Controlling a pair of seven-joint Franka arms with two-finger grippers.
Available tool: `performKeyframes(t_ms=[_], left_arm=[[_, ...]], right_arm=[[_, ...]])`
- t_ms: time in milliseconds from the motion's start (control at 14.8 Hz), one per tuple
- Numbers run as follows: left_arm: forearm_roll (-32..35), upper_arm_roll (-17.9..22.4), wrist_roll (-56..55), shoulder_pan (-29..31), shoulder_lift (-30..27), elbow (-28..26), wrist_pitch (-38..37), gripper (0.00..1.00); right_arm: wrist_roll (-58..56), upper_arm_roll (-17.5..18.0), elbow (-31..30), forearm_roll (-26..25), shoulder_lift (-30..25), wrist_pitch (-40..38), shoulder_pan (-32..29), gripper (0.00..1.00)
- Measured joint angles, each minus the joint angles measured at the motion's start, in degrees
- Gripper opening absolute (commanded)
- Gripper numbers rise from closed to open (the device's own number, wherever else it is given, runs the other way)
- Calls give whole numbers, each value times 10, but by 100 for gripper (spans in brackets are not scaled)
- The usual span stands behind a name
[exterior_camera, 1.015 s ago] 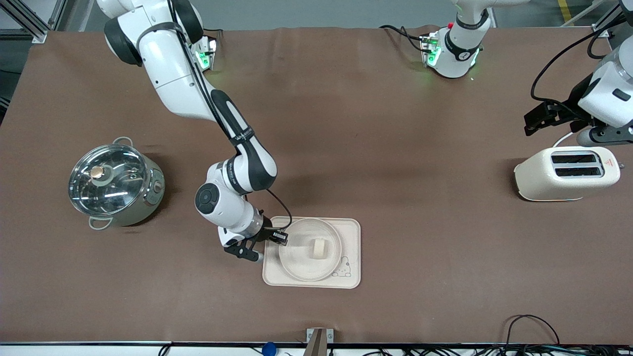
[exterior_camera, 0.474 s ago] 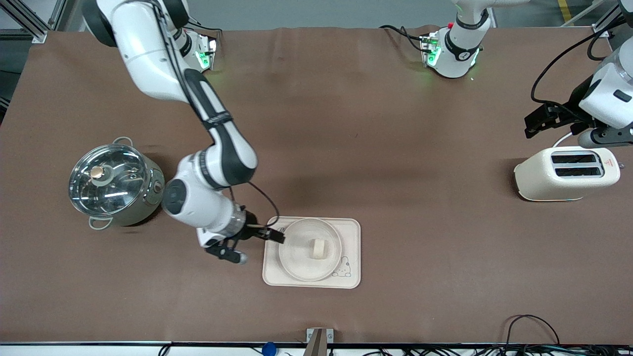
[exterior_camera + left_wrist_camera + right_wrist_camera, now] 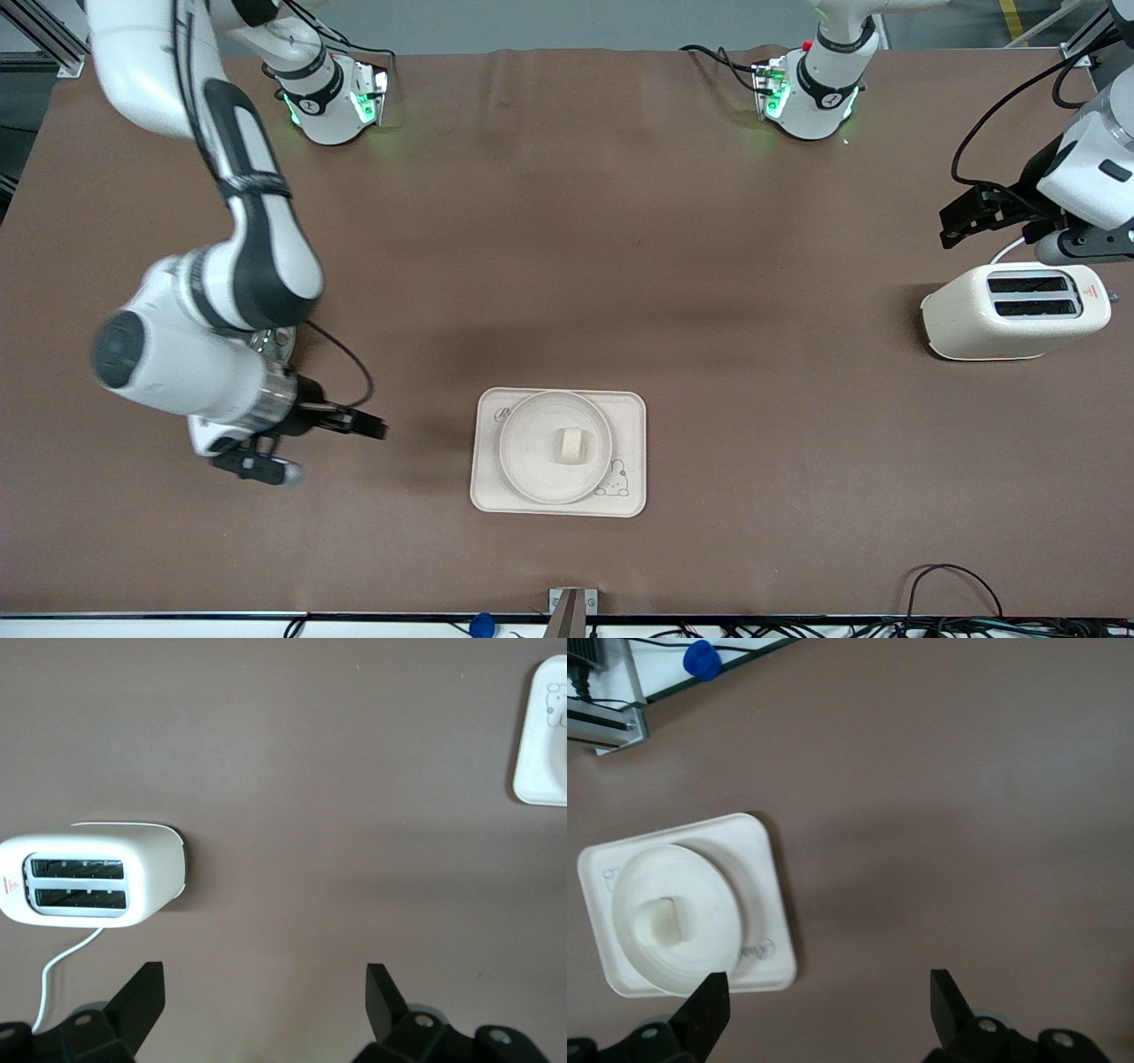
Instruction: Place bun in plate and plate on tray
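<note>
The bun (image 3: 570,444) lies in the round off-white plate (image 3: 532,474), and the plate sits on the cream tray (image 3: 631,416) with the rabbit drawing. My right gripper (image 3: 337,454) is open and empty above the bare table, beside the tray toward the right arm's end. In the right wrist view my right gripper (image 3: 828,983) is open, with the tray (image 3: 766,895), plate (image 3: 687,864) and bun (image 3: 664,921) off to one side. My left gripper (image 3: 990,241) waits open and empty over the table beside the toaster; it also shows in the left wrist view (image 3: 264,974).
A cream toaster (image 3: 1014,312) stands at the left arm's end and shows in the left wrist view (image 3: 151,868) with its white cord. A steel pot (image 3: 276,341) at the right arm's end is mostly hidden under the right arm. A tray corner (image 3: 540,771) shows.
My right gripper has let go of the plate's rim and pulled away toward the right arm's end, and the arm now covers the pot. The left arm has not moved.
</note>
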Motion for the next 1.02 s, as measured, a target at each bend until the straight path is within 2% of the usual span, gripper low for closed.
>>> performKeyframes(t_ms=[203, 338, 474, 609, 744, 1015], left_arm=[[-7, 0, 16, 0, -4, 0, 0, 100], [-12, -1, 18, 0, -12, -5, 0, 100], [-20, -1, 18, -1, -27, -22, 7, 100], [-28, -2, 18, -1, -42, -45, 23, 100], [-30, -2, 18, -1, -50, -56, 26, 100], [-30, -6, 18, -2, -51, -59, 28, 100]], right_arm=[[-73, -4, -1, -32, -63, -107, -66, 100], [-106, -5, -1, -73, -100, -172, -107, 100], [-118, -7, -1, -129, -142, -230, -122, 100], [-126, -6, -5, -153, -189, -272, -127, 100], [-126, -6, -34, -157, -244, -289, -132, 100], [-127, 1, -145, -167, -364, -280, -136, 100]])
